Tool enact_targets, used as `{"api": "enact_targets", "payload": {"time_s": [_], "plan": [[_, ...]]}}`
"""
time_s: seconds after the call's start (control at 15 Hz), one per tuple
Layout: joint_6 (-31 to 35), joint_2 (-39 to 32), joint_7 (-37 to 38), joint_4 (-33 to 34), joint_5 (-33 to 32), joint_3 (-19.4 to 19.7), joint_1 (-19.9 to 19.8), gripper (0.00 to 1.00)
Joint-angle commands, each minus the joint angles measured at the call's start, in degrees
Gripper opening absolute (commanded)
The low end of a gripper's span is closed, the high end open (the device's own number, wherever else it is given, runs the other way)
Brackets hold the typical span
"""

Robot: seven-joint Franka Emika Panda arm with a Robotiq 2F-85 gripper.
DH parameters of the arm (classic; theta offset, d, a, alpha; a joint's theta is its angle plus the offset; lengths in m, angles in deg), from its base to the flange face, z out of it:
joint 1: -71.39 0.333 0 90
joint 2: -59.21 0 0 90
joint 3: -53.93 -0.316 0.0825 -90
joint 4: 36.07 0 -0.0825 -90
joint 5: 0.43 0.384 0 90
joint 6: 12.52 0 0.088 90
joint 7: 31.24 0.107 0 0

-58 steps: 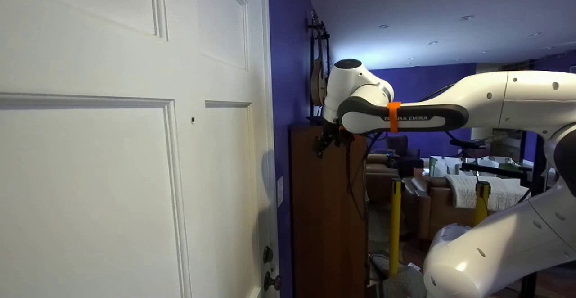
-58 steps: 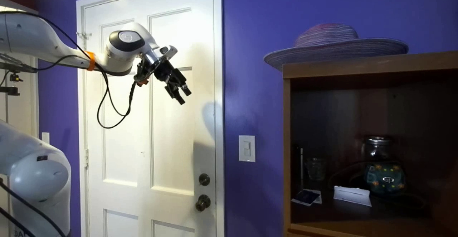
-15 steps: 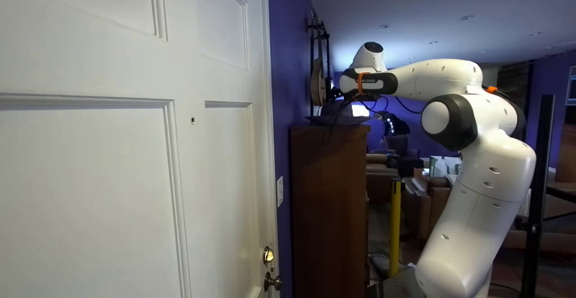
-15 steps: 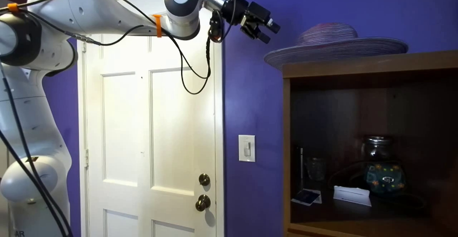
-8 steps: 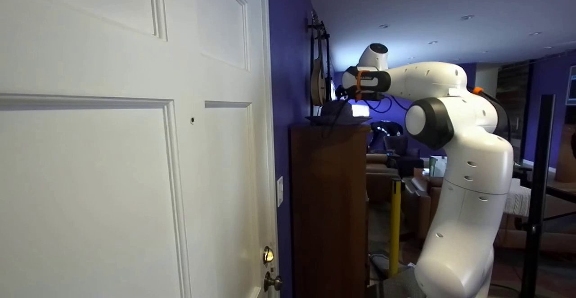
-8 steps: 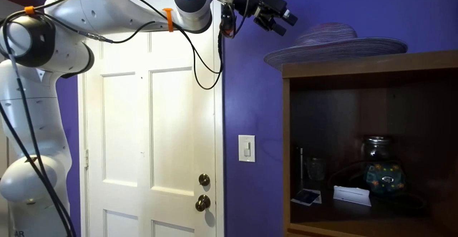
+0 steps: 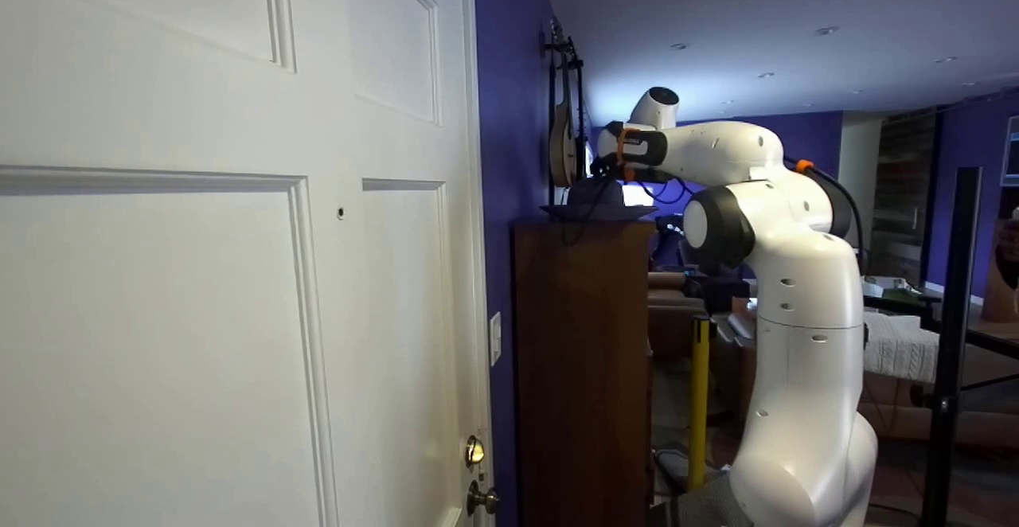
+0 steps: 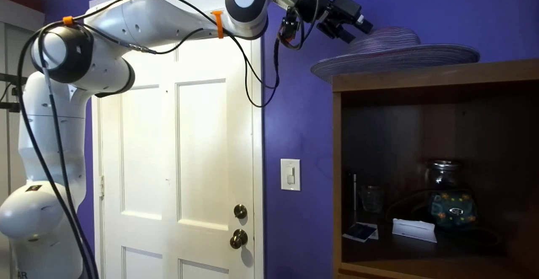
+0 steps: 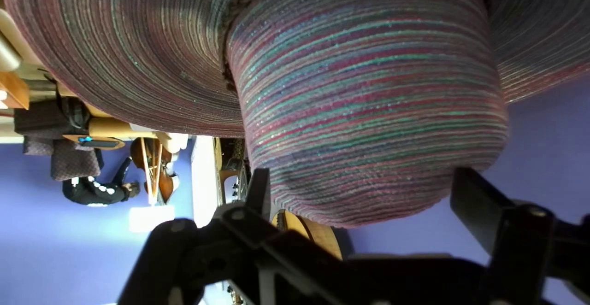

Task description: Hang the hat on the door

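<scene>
Striped hat [image 8: 396, 52], wide-brimmed, crown up, just ahead of and below the claw [image 8: 357, 31]; fingers apart.
Claw: aimed downward at a slant, its two fingers spread, the crown showing between them in the wrist view; contact cannot be told. Hat: resting on the brown cabinet [image 8: 433, 74] below the claw, brim past its edge. Door [image 8: 202, 156]: white, panelled, to the left of the claw, well apart. Light switch [image 8: 290, 174]: white, on the purple wall [image 8: 300, 121], lower than the claw.
</scene>
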Motion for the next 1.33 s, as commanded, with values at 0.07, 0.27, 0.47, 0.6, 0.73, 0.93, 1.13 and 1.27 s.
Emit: {"api": "enact_targets", "payload": {"time_s": [0.07, 0.27, 0.47, 0.6, 0.73, 0.93, 1.13, 1.27], "plan": [[-1.84, -6.14, -2.91, 7.55, 6.14, -1.33, -3.8, 1.0], [-2.62, -8.27, -3.16, 10.07, 6.62, -2.62, -5.52, 1.0], [-3.88, -9.61, -3.13, 11.95, 6.99, -3.98, -7.07, 0.68], [-4.84, -9.94, -3.57, 12.78, 7.68, -5.16, -8.16, 0.53], [-6.24, -10.38, -4.02, 13.77, 8.63, -6.3, -9.23, 0.38], [-8.44, -9.56, -5.41, 13.54, 10.45, -6.4, -9.01, 0.19], [-9.95, -8.62, -6.62, 13.44, 12.15, -6.49, -8.79, 0.01], [-11.45, -7.24, -8.71, 12.97, 13.87, -6.9, -8.53, 0.0]]}}
